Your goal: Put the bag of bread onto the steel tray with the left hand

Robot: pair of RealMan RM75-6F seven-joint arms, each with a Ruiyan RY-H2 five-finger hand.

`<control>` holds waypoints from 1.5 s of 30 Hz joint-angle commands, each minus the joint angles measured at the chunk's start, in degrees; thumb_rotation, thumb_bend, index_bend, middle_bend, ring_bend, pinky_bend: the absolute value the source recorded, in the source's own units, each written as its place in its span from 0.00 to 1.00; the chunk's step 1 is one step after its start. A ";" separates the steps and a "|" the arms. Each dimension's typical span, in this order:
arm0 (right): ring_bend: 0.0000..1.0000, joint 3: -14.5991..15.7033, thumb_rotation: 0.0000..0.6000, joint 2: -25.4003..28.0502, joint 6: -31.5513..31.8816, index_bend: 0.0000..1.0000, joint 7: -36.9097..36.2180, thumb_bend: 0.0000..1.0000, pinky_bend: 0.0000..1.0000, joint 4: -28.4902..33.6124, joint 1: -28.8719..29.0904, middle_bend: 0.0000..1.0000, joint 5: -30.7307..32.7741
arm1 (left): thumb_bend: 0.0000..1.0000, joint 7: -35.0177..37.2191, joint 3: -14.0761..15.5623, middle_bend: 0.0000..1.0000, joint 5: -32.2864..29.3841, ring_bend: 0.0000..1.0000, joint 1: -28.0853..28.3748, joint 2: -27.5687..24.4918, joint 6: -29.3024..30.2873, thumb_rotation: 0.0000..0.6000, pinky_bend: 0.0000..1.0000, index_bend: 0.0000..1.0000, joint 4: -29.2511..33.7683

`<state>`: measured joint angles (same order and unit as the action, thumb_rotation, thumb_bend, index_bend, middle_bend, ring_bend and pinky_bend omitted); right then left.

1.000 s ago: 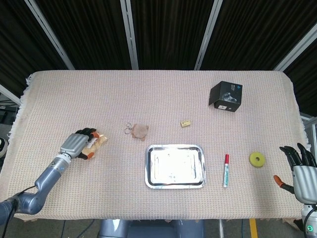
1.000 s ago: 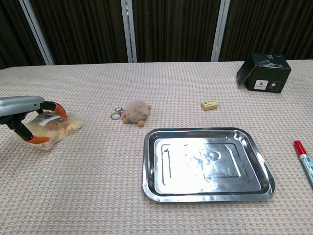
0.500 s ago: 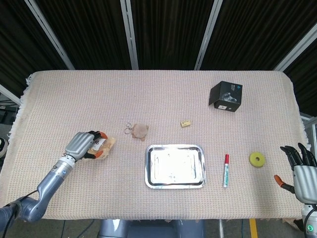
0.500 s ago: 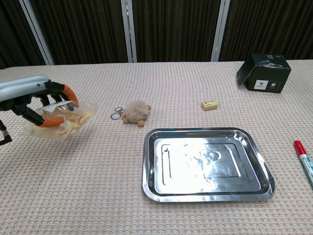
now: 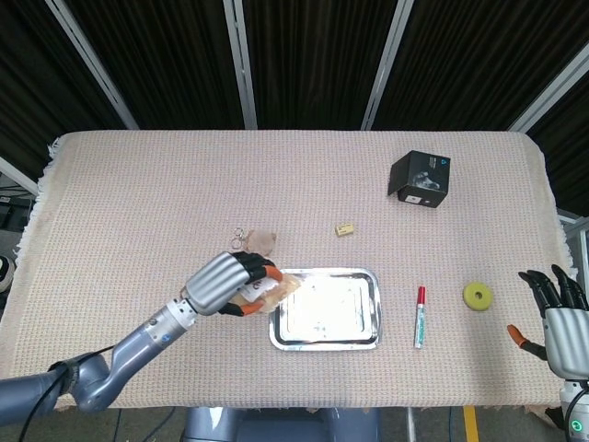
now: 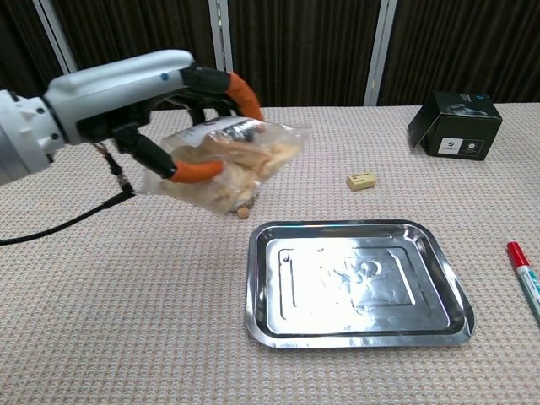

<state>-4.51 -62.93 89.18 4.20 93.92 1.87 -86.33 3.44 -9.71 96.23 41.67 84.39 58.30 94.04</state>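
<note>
Clear bread bag (image 6: 232,160) gripped in left hand (image 6: 160,101), airborne.

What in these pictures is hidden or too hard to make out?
- Plush keychain: partly hidden behind the left hand in the head view, behind the bag of bread in the chest view.
- Right hand: cut off at the head view's edge, absent from the chest view.
- Black box: print too small to read.
- Red marker: cut off at the chest view's edge.
</note>
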 commanded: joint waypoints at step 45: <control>0.01 -2.66 1.00 -1.76 0.14 0.13 3.37 0.12 0.14 -0.09 0.91 0.16 2.78 | 0.12 -12.27 12.29 0.00 -10.55 0.00 -30.45 -20.35 31.80 1.00 0.00 0.17 6.77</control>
<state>-7.04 -64.55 89.42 7.09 93.42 2.55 -83.55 -9.30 1.55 84.82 12.34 64.58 89.37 100.89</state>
